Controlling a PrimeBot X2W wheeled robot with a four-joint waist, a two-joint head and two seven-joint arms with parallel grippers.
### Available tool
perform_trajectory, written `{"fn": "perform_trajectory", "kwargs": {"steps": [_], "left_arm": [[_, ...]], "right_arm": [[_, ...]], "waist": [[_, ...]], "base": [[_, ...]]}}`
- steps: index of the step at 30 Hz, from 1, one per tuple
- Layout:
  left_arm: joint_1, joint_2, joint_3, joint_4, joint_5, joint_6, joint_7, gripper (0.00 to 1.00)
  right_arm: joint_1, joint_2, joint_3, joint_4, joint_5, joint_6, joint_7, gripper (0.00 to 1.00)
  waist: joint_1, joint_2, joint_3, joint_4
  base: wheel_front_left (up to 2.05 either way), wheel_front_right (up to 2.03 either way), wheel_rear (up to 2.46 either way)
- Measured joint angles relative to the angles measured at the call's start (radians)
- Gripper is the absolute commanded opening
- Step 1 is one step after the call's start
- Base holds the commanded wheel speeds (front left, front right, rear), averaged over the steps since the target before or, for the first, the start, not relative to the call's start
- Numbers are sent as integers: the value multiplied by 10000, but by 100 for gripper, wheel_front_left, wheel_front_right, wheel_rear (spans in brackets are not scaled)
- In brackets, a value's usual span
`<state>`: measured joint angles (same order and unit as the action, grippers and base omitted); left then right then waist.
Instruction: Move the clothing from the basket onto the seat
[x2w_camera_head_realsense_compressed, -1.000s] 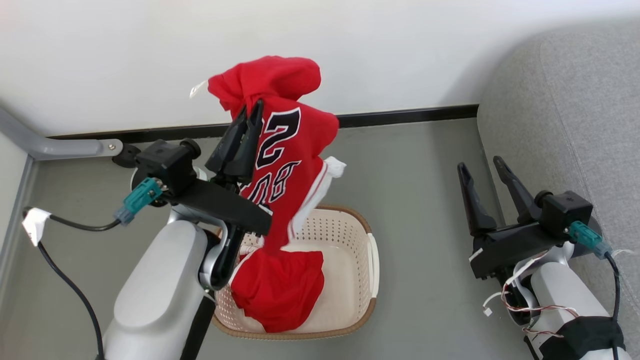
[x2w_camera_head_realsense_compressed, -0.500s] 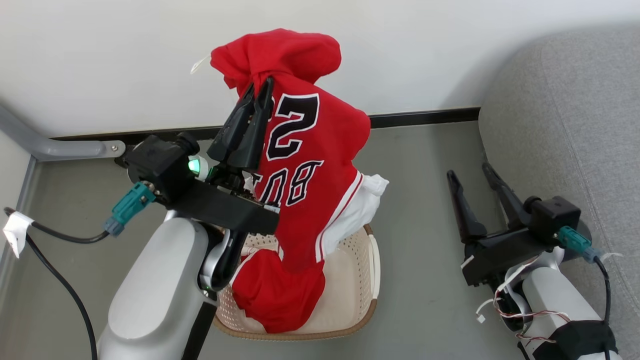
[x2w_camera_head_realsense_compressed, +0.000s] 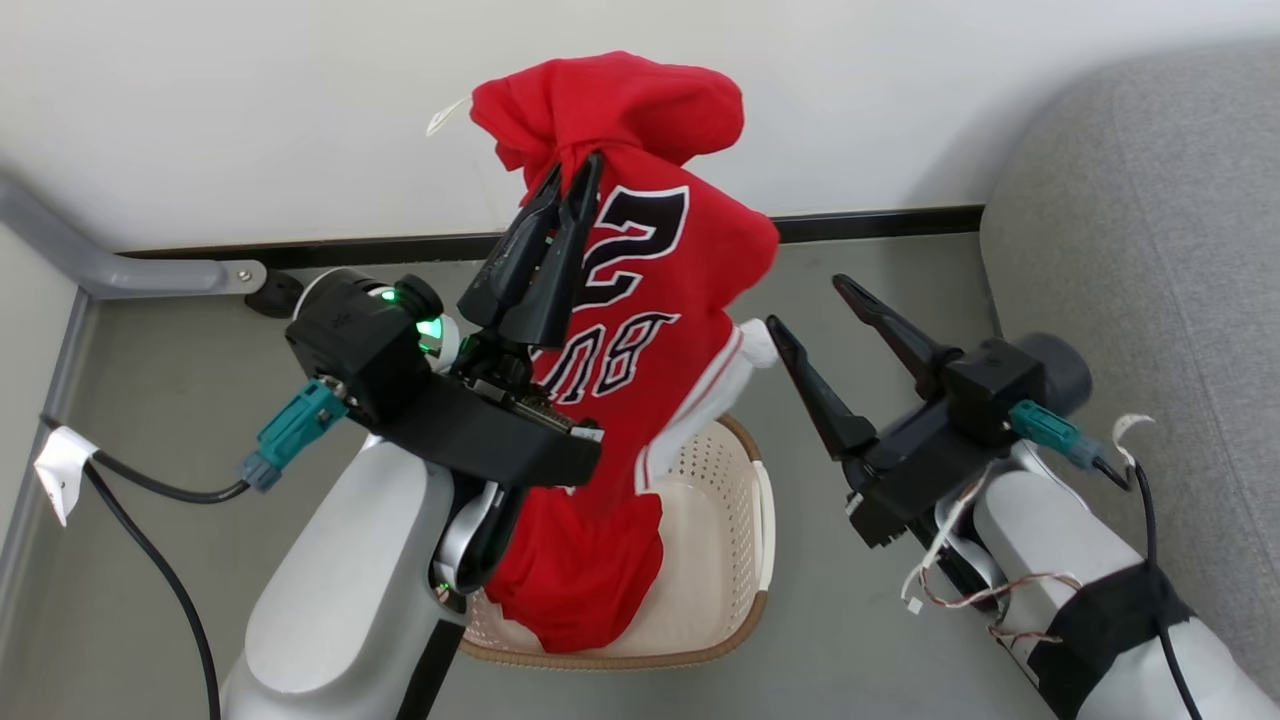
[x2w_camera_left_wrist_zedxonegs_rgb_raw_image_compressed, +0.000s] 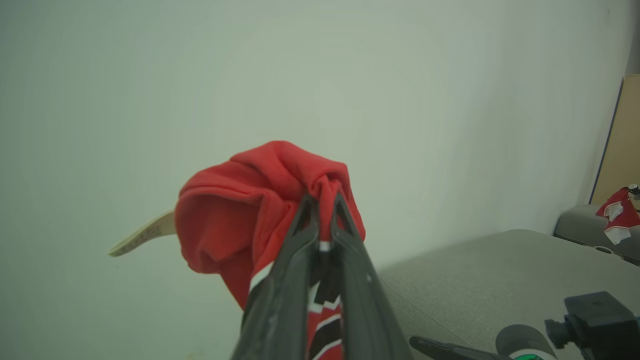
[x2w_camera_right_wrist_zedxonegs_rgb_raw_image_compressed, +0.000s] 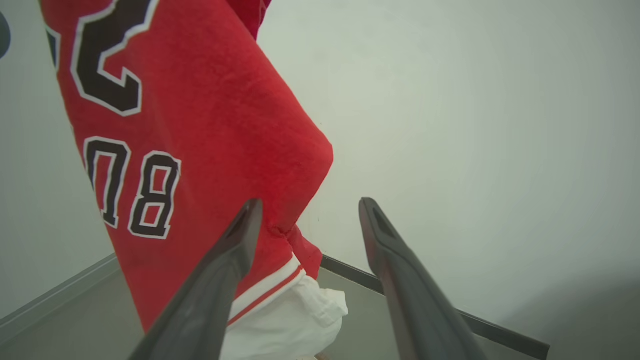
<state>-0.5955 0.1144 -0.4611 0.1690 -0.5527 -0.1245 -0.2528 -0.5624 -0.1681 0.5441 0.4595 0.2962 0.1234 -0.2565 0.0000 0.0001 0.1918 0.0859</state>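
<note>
**Grey floor (x2w_camera_head_realsense_compressed: 150, 400) under a hanging jersey: the lift looks unfinished, the carry to the seat comes next**

White wall (x2w_camera_head_realsense_compressed: 250, 100) and a black skirting strip (x2w_camera_head_realsense_compressed: 880, 225) stand behind the work; the basket (x2w_camera_head_realsense_compressed: 715, 520) sits on the floor between the two arms, and the seat (x2w_camera_head_realsense_compressed: 1150, 250) fills the robot's right side.

The left gripper (x2w_camera_head_realsense_compressed: 577, 165) is pinched almost shut on a bunched fold near the top of the clothing; in the left wrist view its fingers (x2w_camera_left_wrist_zedxonegs_rgb_raw_image_compressed: 290, 280) meet on a thin twist of red cloth, with a red lump bulging above the tips. The red jersey (x2w_camera_head_realsense_compressed: 690, 290) hangs down from that pinch with its "23" showing; a white piece (x2w_camera_head_realsense_compressed: 760, 345) pokes out at its side; the lowest red folds still lie in the basket.

The right gripper (x2w_camera_head_realsense_compressed: 805, 301) stands wide open and holds nothing; it sits just beside the jersey's edge. In the right wrist view one of its fingers (x2w_camera_right_wrist_zedxonegs_rgb_raw_image_compressed: 400, 270) is out in free air and the other overlaps the striped hem; touching or not, I cannot tell.

My judgement: this is still the lifting stage. The next move calls for raising the bundle until the trailing end is free of the basket's rim, then swinging it to the robot's right over the seat; the open gripper could gather the loose hem first.
</note>
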Motion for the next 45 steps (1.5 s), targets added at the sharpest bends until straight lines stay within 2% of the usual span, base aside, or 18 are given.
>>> {"fn": "perform_trajectory", "kwargs": {"steps": [6,15,26,36,37,38,40,45], "left_arm": [[-17,-79,-178,-194,-6,0,0,0],[-155,-146,-403,-604,-29,0,0,0],[-168,-140,-587,-849,-15,0,0,0],[-216,-165,-1087,-941,-54,0,0,0],[-220,-167,-1112,-941,-79,0,0,0],[-221,-167,-1129,-940,-84,0,0,0],[-224,-167,-1135,-926,-109,0,0,0],[-224,-155,-1037,-763,-167,0,0,0]], "right_arm": [[-954,-495,1384,27,512,0,-2,100],[-1664,-993,2318,456,1693,0,-2,100],[-2400,-1114,3871,788,3001,0,-2,100],[-3495,-1258,6067,704,3760,0,0,100],[-3592,-1246,6190,683,3864,0,0,90],[-3684,-1233,6286,660,3942,0,-2,63],[-3775,-1202,6345,604,4140,0,-2,0],[-3845,-1172,6368,552,4612,0,0,0]], "waist": [[0,0,97,229],[0,0,174,566],[1,0,230,756],[0,0,287,984],[0,0,292,1004],[0,0,299,1022],[0,0,317,1049],[1,0,370,1064]], "base": [[0,0,0],[0,0,0],[0,0,0],[0,0,0],[0,0,0],[0,0,0],[0,0,0],[0,0,0]]}}
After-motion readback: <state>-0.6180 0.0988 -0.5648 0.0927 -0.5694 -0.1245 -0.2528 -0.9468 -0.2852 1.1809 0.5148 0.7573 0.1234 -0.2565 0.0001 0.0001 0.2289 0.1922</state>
